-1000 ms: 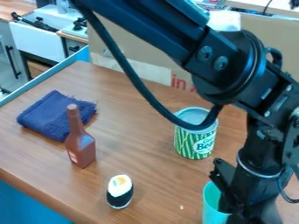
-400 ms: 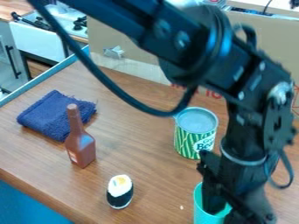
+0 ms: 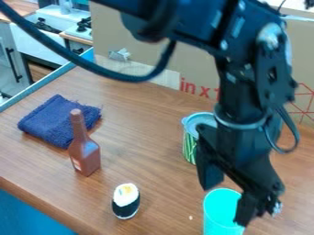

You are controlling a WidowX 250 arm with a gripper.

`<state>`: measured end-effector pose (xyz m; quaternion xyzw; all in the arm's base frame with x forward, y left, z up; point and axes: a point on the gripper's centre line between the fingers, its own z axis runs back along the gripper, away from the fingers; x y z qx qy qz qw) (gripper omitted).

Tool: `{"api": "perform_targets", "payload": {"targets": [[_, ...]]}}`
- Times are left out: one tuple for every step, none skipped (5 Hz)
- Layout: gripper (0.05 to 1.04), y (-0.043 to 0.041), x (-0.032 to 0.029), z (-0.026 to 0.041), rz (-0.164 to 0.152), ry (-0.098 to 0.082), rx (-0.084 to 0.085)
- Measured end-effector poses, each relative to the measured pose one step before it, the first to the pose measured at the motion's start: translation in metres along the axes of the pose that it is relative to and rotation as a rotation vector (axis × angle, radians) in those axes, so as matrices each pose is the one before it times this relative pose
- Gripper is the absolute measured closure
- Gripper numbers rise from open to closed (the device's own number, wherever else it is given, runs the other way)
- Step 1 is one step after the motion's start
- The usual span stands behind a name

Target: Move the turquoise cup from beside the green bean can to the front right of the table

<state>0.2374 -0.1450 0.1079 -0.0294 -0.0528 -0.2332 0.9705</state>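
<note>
Your gripper (image 3: 225,206) is over the turquoise cup (image 3: 221,213), its jaws spread wide. The cup lies between and beneath them: one jaw ends by the far left part of its rim, and the other crosses in front of its right side. You can't tell from here whether either touches it. The cup stands upright, its base cut off by the view's bottom edge. Close behind the jaws is the green-striped can (image 3: 190,144), partly hidden by the arm. To the cup's left, a stretch of worktop (image 3: 147,156) separates it from the rice roll (image 3: 126,201); farther left are the upright brown bottle (image 3: 85,153) and the folded blue towel (image 3: 58,121). Your worktop's front edge slants down past the roll, and cardboard (image 3: 138,39) borders the back.
</note>
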Motion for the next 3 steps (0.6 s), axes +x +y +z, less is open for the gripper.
{"api": "perform_targets", "payload": {"targets": [[0.083,0.02843,-0.00132,0.01351,0.1086,0.0047,0.0746],[0.083,0.04460,0.01356,0.00749,0.1648,0.0073,0.0228],[0.083,0.02654,0.00303,-0.00196,0.0844,0.0155,0.0098]]}}
